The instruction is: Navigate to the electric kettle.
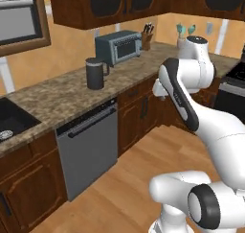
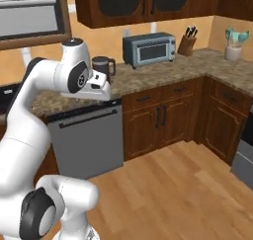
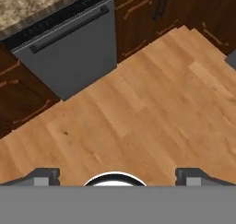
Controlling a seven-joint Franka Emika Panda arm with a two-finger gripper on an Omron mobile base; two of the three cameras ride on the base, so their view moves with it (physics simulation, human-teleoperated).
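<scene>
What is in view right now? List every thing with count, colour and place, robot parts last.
kettle: one, dark grey-black, on the counter above the dishwasher
toaster oven: one, grey, on the counter, further along than the kettle
knife block: one, brown with dark handles, beside the toaster oven
utensil jar: one, pale with teal utensils, on the corner counter
dishwasher: one, grey with a dark handle, under the counter
sink: one, black, set in the counter at far left
counter: one, speckled brown stone
cabinets: several, dark brown wood, below and above the counter
floor: light wood planks
arm: one, white with dark joints
claw: one, dark tips spread apart over the floor, holding nothing
</scene>
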